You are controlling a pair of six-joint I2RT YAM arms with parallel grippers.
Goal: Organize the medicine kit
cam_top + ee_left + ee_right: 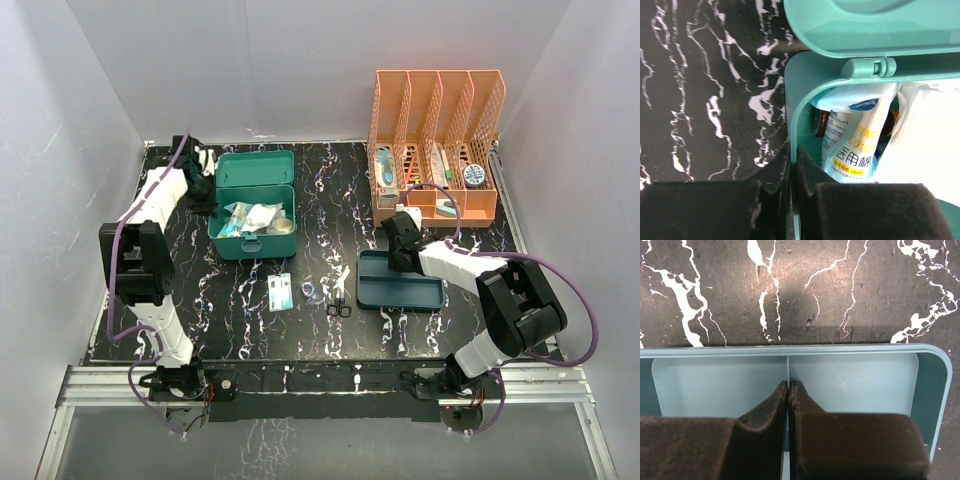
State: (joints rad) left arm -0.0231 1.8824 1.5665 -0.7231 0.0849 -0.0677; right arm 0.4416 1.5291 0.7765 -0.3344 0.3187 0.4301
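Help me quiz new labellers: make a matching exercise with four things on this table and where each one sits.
Things:
1. medicine kit
2. scissors
3. file rack
4. tray

Places:
A. far right, orange, upright
B. far left, lid open
C. right side, nearer than the rack, lying flat
D. middle, just left of the tray

Pairs: 1-B, 2-D, 3-A, 4-C

A pale blue packet (850, 142) inside the medicine kit (802, 85) bears yellow letters beginning "Medic" and, on the line below, "CO", the rest creased out of sight. Under them stand the Chinese characters 医用棉 and a small "10cm" on a yellow band. Nothing else can be read
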